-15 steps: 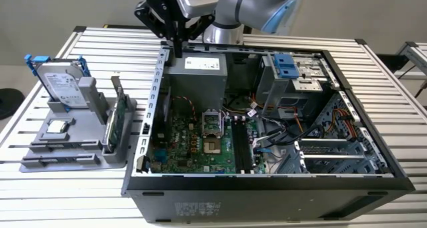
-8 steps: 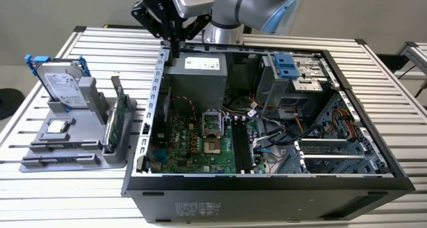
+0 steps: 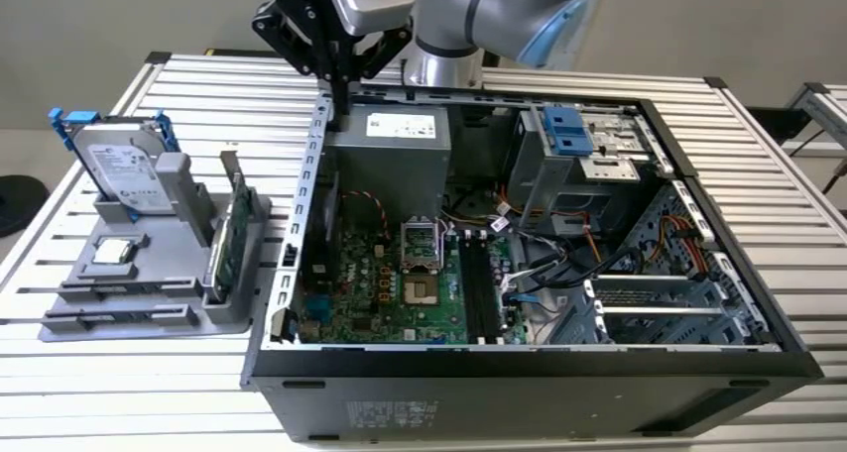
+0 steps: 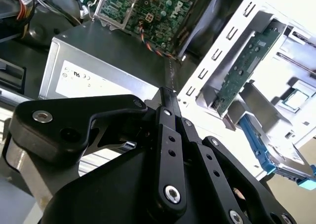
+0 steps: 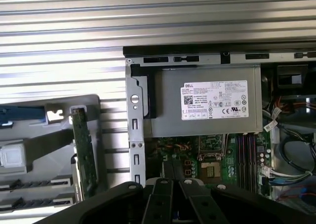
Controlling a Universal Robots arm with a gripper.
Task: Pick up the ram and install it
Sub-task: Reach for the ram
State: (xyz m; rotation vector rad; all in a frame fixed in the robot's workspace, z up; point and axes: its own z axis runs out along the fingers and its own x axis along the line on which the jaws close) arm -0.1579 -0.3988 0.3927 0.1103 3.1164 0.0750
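Exterior view, upper middle: the closed fingers show as a slim dark strip, upright, at the tip of the gripper. It is just above the back left corner of the open computer case, and its lower end comes close to the case wall there. The fingers are brought almost fully together with nothing between them, so the tool does not have hold of the ram. In the first wrist view the same dark fingertips stand out between the black finger links of the gripper, over the edge of the green motherboard. Just beside the fingers, inside the case, lies the grey power supply with its white label. Lower in the frame is the motherboard, and the long memory slots on it look dark and free. Toward the exterior view's left, apart from the case, a grey holder tray sits on the slatted metal table. A green card stands on edge in it, and a silver hard drive with blue rails leans at its far end. The arm comes in from the top of the frame.
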